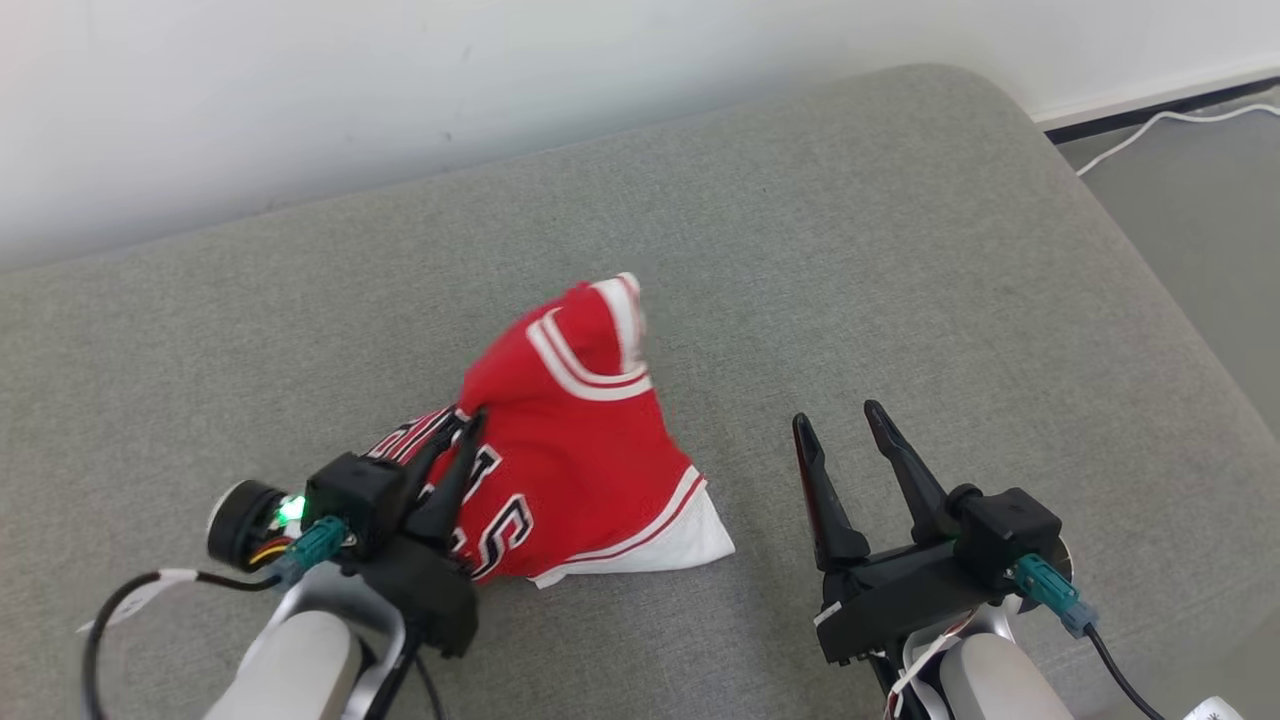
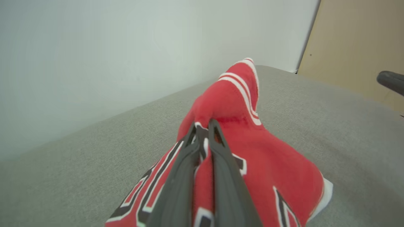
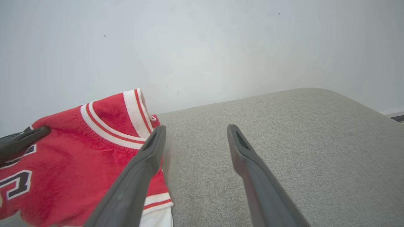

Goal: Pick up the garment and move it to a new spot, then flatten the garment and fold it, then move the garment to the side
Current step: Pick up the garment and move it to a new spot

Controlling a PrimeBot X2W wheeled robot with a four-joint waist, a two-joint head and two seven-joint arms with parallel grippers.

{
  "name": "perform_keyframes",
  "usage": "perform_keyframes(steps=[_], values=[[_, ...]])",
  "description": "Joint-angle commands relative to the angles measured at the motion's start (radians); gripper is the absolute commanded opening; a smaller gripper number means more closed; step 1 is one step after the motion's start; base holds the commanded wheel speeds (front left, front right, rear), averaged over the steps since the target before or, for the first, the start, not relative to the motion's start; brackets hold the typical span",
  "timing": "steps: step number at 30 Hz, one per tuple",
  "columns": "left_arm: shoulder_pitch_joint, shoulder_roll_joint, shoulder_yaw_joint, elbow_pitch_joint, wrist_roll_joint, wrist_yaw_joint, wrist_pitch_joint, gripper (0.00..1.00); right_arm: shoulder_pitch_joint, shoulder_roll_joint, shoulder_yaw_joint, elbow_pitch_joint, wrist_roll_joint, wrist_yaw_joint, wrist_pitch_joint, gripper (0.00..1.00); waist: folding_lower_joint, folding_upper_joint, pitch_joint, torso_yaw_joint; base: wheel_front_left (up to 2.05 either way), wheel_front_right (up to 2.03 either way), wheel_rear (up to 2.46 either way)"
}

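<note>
Left gripper [image 1: 462,428] is clamped on a fold of the red garment [image 1: 585,440] (bunched into a peak) on the grey cushion [image 1: 850,250]. Right gripper [image 1: 836,416] stands wide and empty beside it.

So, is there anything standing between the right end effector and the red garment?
Nothing visible does. In the head view, bare grey cushion lies between the open right end effector and the red garment. The left end effector is shut on the garment's other side.
</note>
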Motion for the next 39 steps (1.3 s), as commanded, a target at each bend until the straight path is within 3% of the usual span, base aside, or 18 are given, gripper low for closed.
perform_keyframes(steps=[1,10,11,12,13,21,30,39], values=[[-0.012,0.011,0.008,0.058,0.013,0.002,-0.032,0.00,-0.002,0.000,0.006,0.002,-0.001,0.001,-0.002,1.00,0.0001,0.0000,0.002,-0.009,0.00,0.00,0.00],[-0.079,0.015,0.031,0.324,0.007,-0.022,-0.156,0.01,-0.007,0.000,0.012,0.013,-0.003,0.001,-0.002,1.00,0.0001,0.0000,0.006,-0.027,0.00,0.00,0.00],[-0.084,0.013,0.037,0.347,0.003,-0.020,-0.164,0.12,-0.007,0.000,0.012,0.013,-0.003,0.001,-0.003,1.00,0.0001,0.0000,0.007,-0.028,0.00,0.00,0.00],[-0.088,0.011,0.040,0.367,0.002,-0.023,-0.170,0.44,-0.006,0.000,0.013,0.014,-0.002,0.001,-0.003,1.00,0.0001,0.0000,0.008,-0.029,0.00,0.00,0.00],[-0.093,0.008,0.044,0.384,0.001,-0.024,-0.176,0.98,-0.006,0.000,0.013,0.014,-0.002,0.001,-0.003,1.00,0.0001,0.0000,0.009,-0.029,0.00,0.00,0.00],[-0.107,-0.029,0.064,0.397,0.006,-0.034,-0.188,1.00,-0.005,0.001,-0.001,0.022,-0.008,0.001,-0.003,1.00,0.0001,0.0000,0.007,-0.001,0.00,0.00,0.00],[0.025,-0.045,0.184,0.138,0.023,-0.009,-0.189,1.00,0.014,0.000,-0.011,0.033,-0.011,0.001,-0.002,1.00,0.0001,0.0000,-0.012,0.051,0.00,0.00,0.00],[0.273,-0.033,0.390,-0.109,0.066,0.045,-0.187,1.00,0.054,0.000,-0.038,0.058,-0.026,0.001,0.026,1.00,0.0001,0.0000,-0.069,0.105,0.00,0.00,0.00]])
